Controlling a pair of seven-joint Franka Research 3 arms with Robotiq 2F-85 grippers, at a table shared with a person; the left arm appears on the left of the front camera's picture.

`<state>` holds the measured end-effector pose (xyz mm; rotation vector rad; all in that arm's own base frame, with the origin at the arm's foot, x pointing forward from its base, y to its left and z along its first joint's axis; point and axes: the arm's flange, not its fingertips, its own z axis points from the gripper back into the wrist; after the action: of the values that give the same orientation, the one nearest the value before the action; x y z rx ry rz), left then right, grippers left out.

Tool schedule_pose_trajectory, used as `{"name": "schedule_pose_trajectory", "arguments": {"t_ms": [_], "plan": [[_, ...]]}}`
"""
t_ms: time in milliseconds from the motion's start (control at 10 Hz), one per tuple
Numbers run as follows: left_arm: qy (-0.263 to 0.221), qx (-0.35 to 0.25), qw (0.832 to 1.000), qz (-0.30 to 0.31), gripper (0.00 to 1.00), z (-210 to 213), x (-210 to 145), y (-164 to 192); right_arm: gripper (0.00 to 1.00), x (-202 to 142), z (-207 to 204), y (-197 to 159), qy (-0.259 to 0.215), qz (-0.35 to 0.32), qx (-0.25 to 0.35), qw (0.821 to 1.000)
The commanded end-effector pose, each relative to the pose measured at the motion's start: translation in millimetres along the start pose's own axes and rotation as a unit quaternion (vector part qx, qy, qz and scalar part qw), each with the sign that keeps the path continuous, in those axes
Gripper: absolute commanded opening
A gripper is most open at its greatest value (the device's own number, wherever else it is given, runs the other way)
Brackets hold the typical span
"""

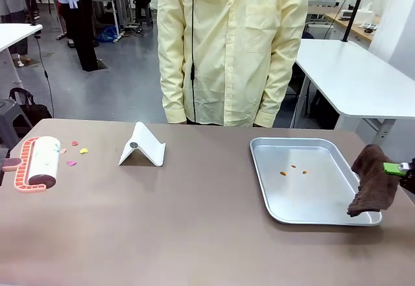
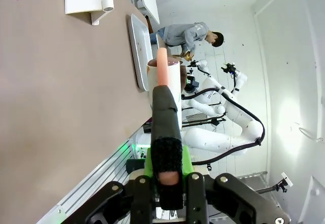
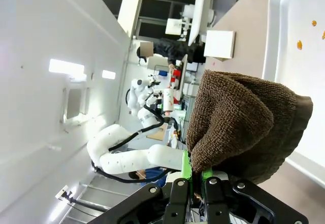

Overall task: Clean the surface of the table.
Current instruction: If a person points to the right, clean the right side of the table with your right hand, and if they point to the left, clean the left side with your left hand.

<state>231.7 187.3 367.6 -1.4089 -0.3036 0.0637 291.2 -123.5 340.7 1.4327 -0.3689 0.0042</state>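
The left tool (image 2: 166, 172) clamps the lint roller (image 1: 40, 163) by its handle at middle left, beside coloured scraps (image 1: 76, 148) it likely targets on the table (image 1: 194, 227), which fills the lower frame. The right tool (image 3: 195, 177) pinches a brown cloth (image 1: 371, 183) over the right rim of the tray (image 1: 292, 141). The wrist views reveal both grips; the front view places the scraps.

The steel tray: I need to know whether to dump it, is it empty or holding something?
Not empty: three small orange bits lie near the middle of the floor of the steel tray.
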Motion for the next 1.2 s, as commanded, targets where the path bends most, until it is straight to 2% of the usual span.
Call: {"name": "schedule_pose_trajectory", "arguments": {"t_ms": [0, 1100], "plan": [[-0.001, -0.005, 1.000, -0.006, 0.07, 0.7, -2.1, -4.6, 0.00, 4.4, -3.2, 3.3, -0.008, 0.001, 0.005, 1.000], [-0.001, -0.005, 1.000, -0.006, 0.07, 0.7, -2.1, -4.6, 0.00, 4.4, -3.2, 3.3, -0.008, 0.001, 0.005, 1.000]]}}
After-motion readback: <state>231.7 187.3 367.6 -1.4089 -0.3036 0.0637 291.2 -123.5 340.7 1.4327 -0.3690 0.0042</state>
